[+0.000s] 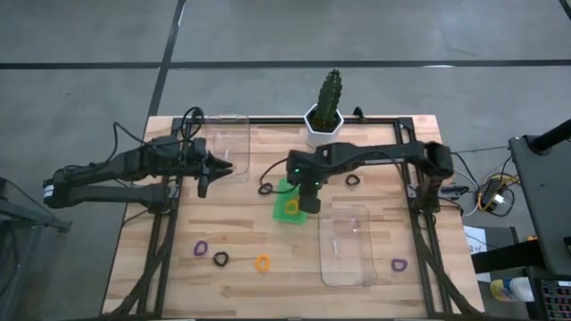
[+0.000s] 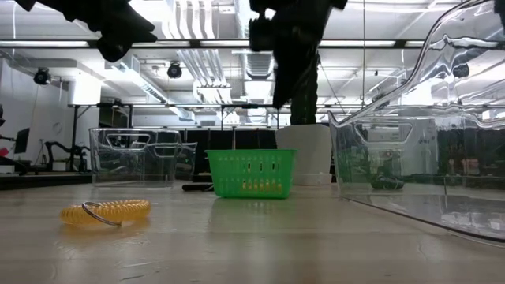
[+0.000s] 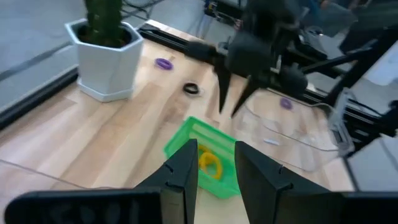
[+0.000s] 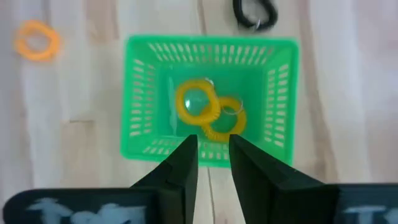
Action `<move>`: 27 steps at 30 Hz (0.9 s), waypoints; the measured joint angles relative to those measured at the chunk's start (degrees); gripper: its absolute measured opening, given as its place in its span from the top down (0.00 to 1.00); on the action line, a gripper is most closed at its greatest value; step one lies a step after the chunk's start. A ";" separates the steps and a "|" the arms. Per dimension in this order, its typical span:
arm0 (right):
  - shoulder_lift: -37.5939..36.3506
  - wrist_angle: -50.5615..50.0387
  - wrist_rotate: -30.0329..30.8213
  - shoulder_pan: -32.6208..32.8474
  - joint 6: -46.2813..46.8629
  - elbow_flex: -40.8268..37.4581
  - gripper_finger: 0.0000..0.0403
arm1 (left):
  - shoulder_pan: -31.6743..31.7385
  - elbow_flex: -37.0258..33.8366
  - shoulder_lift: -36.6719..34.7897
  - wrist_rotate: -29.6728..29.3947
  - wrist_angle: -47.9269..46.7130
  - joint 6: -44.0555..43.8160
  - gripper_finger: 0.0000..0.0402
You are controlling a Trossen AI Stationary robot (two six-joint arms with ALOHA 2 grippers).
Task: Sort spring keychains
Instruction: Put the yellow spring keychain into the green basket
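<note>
The right hand (image 1: 311, 201) hangs directly above the green bin (image 4: 208, 99) near the middle of the bench (image 1: 232, 285), its two fingers (image 4: 180, 171) parted by a narrow gap with nothing between them; pointing straight down over the bin's open top, it is placed, by judgement, for dropping a loop inside rather than for picking from the bench. Two yellow spring keychains (image 4: 208, 112) lie overlapping on the bin floor, which suggests the bin is reserved for yellow. The left hand (image 1: 202, 178) waits well to the side, beside the clear tray at the far left (image 1: 227, 147), its fingers (image 3: 183, 171) likewise a little apart and empty, aimed across the bench toward the bin. Outward from the bin, a black keychain (image 1: 265, 189) rests just beside it on the bare wood and another black one (image 1: 352, 181) lies farther right. Toward the near edge of the bench sit a purple loop (image 1: 201, 247), a black loop (image 1: 220, 259) and one orange loop (image 1: 262, 262), close together; a further purple loop (image 1: 399, 265) lies beyond the second clear tray (image 1: 346, 245), which appears empty. A potted cactus (image 1: 326, 111) stands at the far edge, clear of the work. Sorting is judged to be at an early stage, most loops being unsorted
</note>
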 joint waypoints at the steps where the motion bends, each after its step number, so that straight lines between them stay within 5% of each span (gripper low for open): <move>1: -1.25 0.02 0.00 0.00 -0.46 -0.30 0.80 | -0.01 0.00 0.00 0.07 0.00 -0.15 0.75; 8: -10.95 4.58 0.09 -0.04 -0.48 -7.32 0.84 | 0.00 0.00 0.09 0.07 0.22 -0.18 0.75; 20: -37.46 34.75 1.79 -0.04 9.56 -37.67 0.83 | 0.02 0.00 0.43 0.09 3.25 0.08 0.75; 27: -53.60 40.86 1.77 -0.04 11.02 -50.08 0.85 | 0.04 0.00 0.95 2.97 7.37 0.34 0.75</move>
